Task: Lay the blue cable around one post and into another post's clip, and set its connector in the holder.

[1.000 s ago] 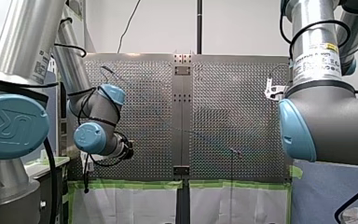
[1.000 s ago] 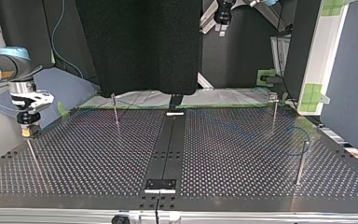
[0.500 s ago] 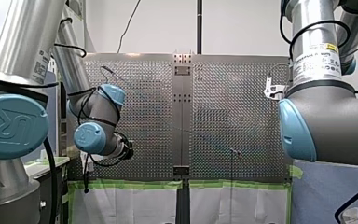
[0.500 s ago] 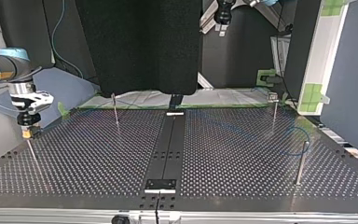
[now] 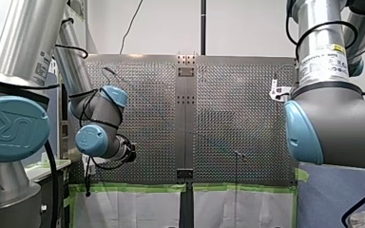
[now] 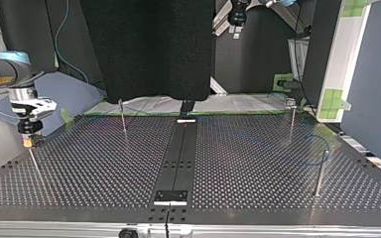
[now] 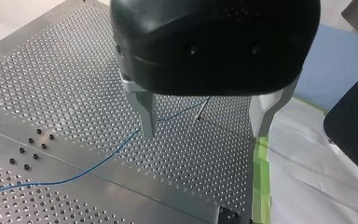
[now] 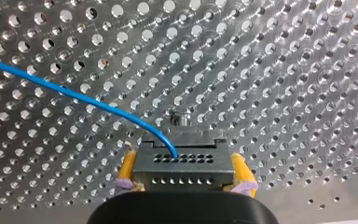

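Note:
My right gripper (image 8: 183,157) is shut on the metal connector (image 8: 182,170), one yellow pad on each side of the block. The blue cable (image 8: 74,95) leaves the connector's perforated face and curves away over the plate. A grey metal piece (image 8: 181,136) lies just ahead of the connector. In the top view my right gripper (image 6: 28,140) hangs over a thin post (image 6: 33,163) at the left edge. The cable (image 6: 311,162) loops by a post (image 6: 320,171) at the right. My left gripper (image 7: 204,133) is open and held high above the cable (image 7: 102,161).
Two more thin posts (image 6: 123,116) (image 6: 291,119) stand at the far side of the perforated table (image 6: 104,173) in the top view. A black centre strip (image 6: 178,153) runs down its middle. Green tape (image 5: 133,188) marks the plate's near edge in the front view.
My right gripper has stayed in place with the connector. The left arm has not moved.

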Robot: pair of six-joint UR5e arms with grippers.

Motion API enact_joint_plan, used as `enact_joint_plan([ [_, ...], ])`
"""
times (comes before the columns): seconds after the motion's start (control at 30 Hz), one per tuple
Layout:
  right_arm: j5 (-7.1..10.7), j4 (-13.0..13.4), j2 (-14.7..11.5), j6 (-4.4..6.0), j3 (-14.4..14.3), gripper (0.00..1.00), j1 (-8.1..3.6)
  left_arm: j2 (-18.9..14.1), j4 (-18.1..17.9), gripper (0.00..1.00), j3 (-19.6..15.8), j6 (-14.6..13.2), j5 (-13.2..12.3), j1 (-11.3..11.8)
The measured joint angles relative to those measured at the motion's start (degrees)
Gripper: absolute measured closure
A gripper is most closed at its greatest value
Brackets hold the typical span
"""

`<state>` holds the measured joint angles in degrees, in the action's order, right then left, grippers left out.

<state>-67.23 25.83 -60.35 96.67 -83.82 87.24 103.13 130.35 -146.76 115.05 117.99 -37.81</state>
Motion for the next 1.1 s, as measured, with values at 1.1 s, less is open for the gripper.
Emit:
enact_joint_plan([
  [1.1,1.16,1.3,0.4,-0.09,0.4,0.62,-0.17,0.0,0.0,0.0,0.0,0.0,0.0,0.0],
])
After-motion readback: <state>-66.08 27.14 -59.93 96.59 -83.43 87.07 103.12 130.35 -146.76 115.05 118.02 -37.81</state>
